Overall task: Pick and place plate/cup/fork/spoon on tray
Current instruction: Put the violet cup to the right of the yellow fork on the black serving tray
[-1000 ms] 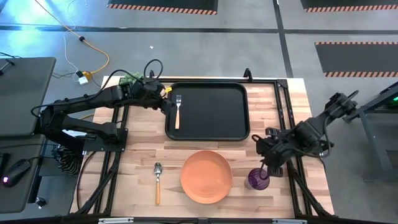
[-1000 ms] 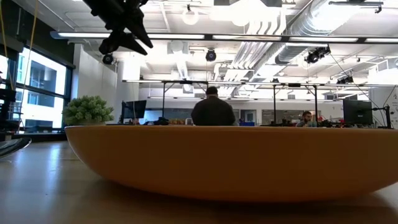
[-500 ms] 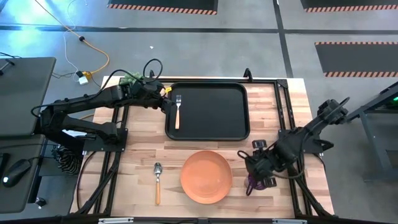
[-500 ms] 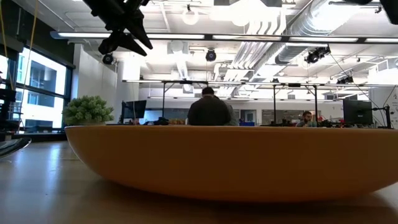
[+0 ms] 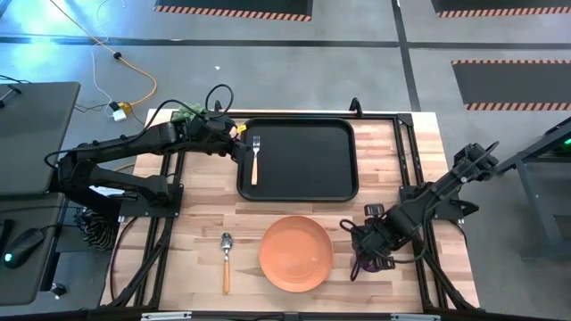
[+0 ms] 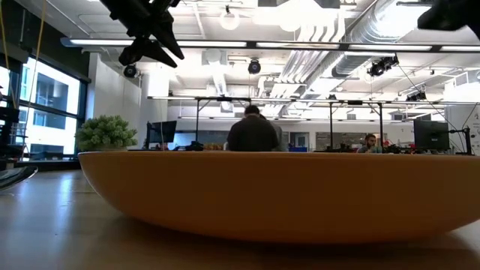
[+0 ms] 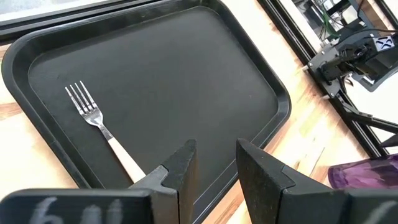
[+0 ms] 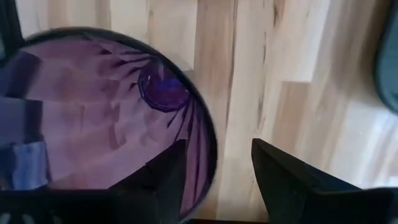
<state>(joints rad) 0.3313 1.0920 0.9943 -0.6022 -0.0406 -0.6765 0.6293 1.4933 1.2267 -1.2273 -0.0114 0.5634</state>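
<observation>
The purple cup (image 5: 366, 264) stands upright on the table, right of the orange plate (image 5: 296, 253). My right gripper (image 5: 368, 248) is open just above the cup. In the right wrist view (image 8: 217, 149) one finger stands over the cup's mouth (image 8: 106, 112) and the other outside its rim. The fork (image 5: 255, 159) lies flat in the left part of the black tray (image 5: 343, 152). The spoon (image 5: 227, 259) lies on the table left of the plate. My left gripper (image 5: 241, 145) is open and empty over the tray's left edge, next to the fork (image 7: 102, 130). My right gripper comes at the cup from above, pointing down, with the cup's rim (image 8: 208, 140) between its two open fingers. I cannot tell whether either finger touches the cup. The cup stands on the table.
The plate (image 6: 277, 195) fills the low view, close to the camera. People sit in the room beyond the table. Bare wood lies between the tray and the plate (image 5: 294, 207). Black frame bars (image 5: 406, 160) run along the table's right side.
My right gripper has moved toward the table's near edge and a little to the left, coming down over the cup, which has stayed in place. My left arm has kept still.
</observation>
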